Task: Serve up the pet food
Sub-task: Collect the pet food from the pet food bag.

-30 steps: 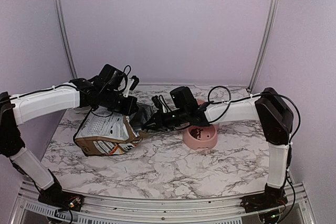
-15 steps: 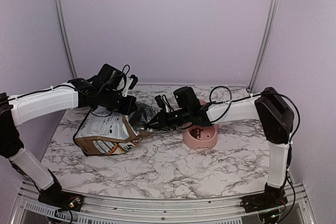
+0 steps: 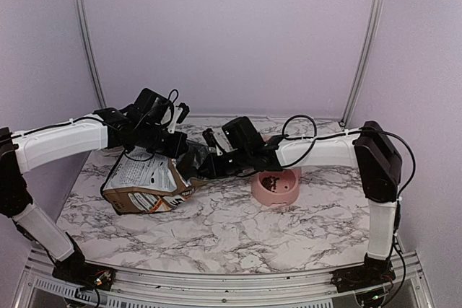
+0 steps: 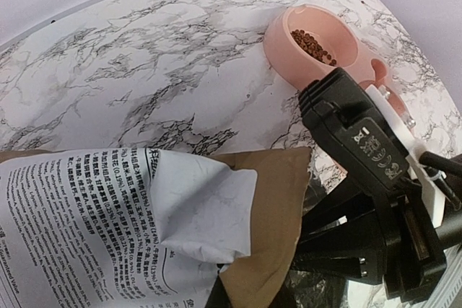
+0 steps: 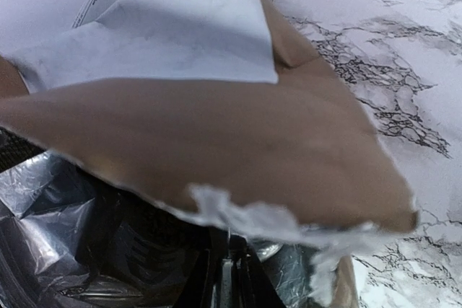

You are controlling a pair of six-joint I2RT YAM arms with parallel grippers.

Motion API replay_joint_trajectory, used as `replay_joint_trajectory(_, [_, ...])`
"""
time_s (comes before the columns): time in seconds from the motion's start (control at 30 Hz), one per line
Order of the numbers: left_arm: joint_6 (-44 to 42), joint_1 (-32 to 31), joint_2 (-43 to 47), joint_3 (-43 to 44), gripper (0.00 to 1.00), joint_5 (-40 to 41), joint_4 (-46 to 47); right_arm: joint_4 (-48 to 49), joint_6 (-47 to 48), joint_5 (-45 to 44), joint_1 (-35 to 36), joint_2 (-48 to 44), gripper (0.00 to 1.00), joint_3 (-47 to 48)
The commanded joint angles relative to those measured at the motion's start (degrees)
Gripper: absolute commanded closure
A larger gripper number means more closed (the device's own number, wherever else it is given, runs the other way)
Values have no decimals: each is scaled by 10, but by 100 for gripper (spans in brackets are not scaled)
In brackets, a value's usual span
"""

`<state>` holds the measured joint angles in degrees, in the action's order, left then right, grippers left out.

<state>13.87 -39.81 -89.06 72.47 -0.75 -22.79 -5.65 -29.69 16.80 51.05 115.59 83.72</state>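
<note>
- Top view: paper bag (image 3: 141, 182) lies on its side on the marble table (image 3: 238, 236). The left gripper (image 3: 175, 151) pinches its upper lip. The right gripper (image 3: 204, 169) reaches into the mouth; cannot tell whether its jaws are apart.
- Left wrist: kibble (image 4: 314, 45) sits in the pink bowl (image 4: 278, 41). Pellets small, hard, likely free-pouring.
- Right wrist: torn brown paper over crinkled foil liner (image 5: 65, 200). Probably floppy and tear-prone; grip the folded lip and support the body.

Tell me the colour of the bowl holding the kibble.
Pink; the bowl shows best in the left wrist view.
</note>
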Motion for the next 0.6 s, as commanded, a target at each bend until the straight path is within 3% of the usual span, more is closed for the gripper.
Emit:
replay_joint_trajectory(0.0, [-8,4,20,-3,100,22,0,-10,1,18,-3,24,100,8])
replay_joint_trajectory(0.27, [-8,4,22,-6,100,27,-1,147,-111,186,-57,-14,100,-80])
replay_joint_trajectory(0.57, [-8,4,27,-6,100,33,0,186,-142,231,-86,-56,100,-118])
